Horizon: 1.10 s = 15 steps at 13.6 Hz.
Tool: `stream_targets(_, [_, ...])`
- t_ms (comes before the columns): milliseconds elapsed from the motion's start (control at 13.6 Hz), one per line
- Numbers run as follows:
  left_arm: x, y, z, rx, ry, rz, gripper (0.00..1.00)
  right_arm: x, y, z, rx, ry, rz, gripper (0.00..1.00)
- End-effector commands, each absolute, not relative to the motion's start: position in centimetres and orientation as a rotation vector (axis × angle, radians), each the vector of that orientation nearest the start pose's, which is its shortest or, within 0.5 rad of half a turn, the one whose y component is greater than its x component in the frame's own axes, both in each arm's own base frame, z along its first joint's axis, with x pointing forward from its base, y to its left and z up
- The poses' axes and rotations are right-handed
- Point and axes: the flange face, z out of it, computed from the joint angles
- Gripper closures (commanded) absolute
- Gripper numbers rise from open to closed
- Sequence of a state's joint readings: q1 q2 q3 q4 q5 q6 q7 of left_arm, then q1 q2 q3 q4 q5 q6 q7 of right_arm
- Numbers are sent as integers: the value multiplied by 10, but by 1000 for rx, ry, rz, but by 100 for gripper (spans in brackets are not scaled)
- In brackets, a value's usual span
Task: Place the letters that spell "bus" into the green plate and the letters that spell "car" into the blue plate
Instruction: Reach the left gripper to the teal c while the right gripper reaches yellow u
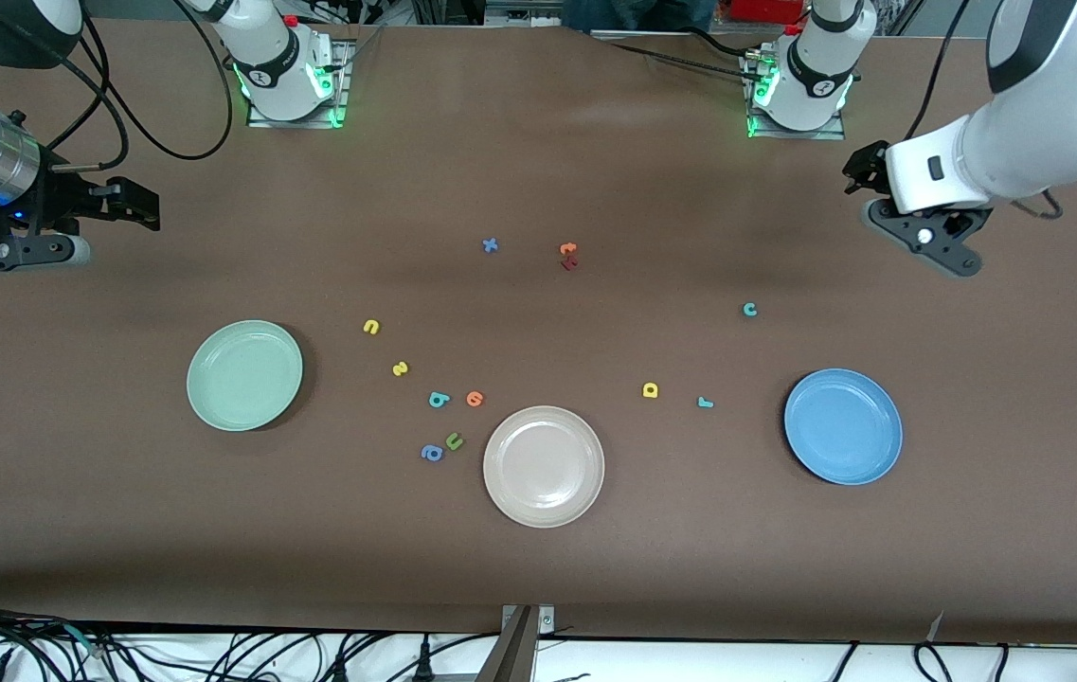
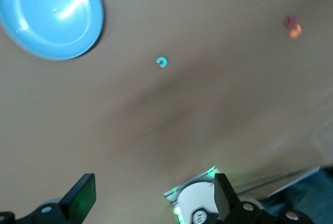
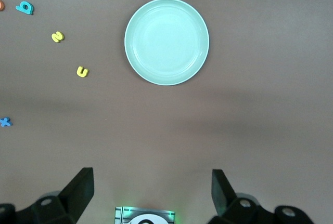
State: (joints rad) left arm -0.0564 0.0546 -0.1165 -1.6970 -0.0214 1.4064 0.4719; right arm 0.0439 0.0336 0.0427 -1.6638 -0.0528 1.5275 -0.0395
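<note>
While both arms have their jaws wide, the left gripper [image 2: 151, 203] hangs over bare table well apart from the teal c [image 1: 749, 309]; the right gripper [image 3: 151, 193] likewise, well apart from the green plate [image 1: 244, 375].

Two white arms with black joint bands are seen; black cables trail from them, green lights glow at the bases, and black two-finger grippers are fitted.

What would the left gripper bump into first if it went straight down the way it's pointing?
Probably just bare table. The open left gripper points down at brown tabletop; the teal "c" lies off its line.
</note>
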Motion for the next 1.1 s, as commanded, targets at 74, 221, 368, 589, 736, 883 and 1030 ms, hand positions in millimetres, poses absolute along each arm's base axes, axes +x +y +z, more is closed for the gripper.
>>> stream_targets(74, [549,-107,478,-2876,1494,593,0,549,72,539,-3202,-213,184,0])
stream_targets(221, [539,-136,435,-2787,1640,544,0,540,108,516,-3220,-51,110,0])
stream_targets(368, [527,-173,386,-2541,1841,406,0,533,134,492,-3214,18,88,0])
stream_targets(589, [509,-183,335,-2408,2007,324,0,536,158,448,-3139,239,-17,0])
stream_targets(736, [492,-172,296,-2314,2096,287,0,542,168,416,-3008,395,6,0])
stream_targets(883, [486,-166,259,-2269,2161,257,0,549,170,378,-2966,449,97,0])
stream_targets(1030, [481,-167,224,-2201,2222,249,0,551,169,348,-2963,481,133,1])
